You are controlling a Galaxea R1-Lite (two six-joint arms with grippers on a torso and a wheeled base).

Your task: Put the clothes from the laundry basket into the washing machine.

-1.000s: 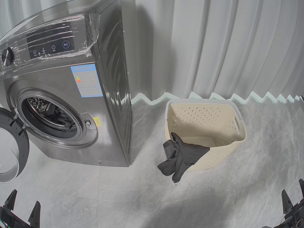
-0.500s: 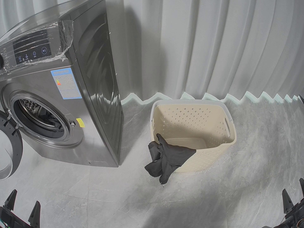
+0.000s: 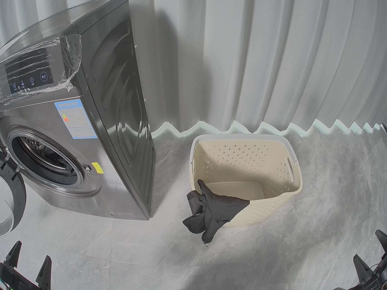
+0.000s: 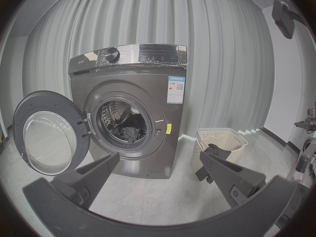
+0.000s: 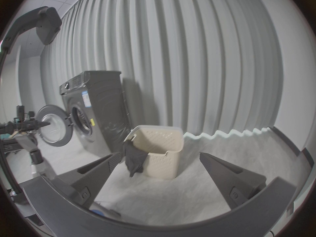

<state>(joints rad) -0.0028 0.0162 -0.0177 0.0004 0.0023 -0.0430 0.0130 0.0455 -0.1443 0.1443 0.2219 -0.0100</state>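
Note:
A cream laundry basket (image 3: 246, 170) stands on the floor to the right of the grey washing machine (image 3: 68, 113). A dark garment (image 3: 213, 212) hangs over the basket's front left rim and down its outer wall. The machine's round door (image 4: 49, 132) stands swung open, and dark clothes (image 4: 128, 132) lie inside the drum. My left gripper (image 3: 28, 260) is open at the lower left, far from the basket. At the lower right my right gripper (image 3: 373, 252) is open too, with nothing between its fingers. The basket (image 5: 158, 148) and garment (image 5: 134, 158) lie ahead of the right gripper (image 5: 158, 163).
White pleated curtains (image 3: 262, 53) hang behind the basket and machine. Pale marble-pattern floor (image 3: 141, 250) spreads between me and the basket. The open door (image 3: 10, 198) juts out at the far left.
The whole head view has shifted, so the camera moved: machine and basket now sit further left. The right gripper's tips sit slightly lower in the picture. The garment still hangs on the basket.

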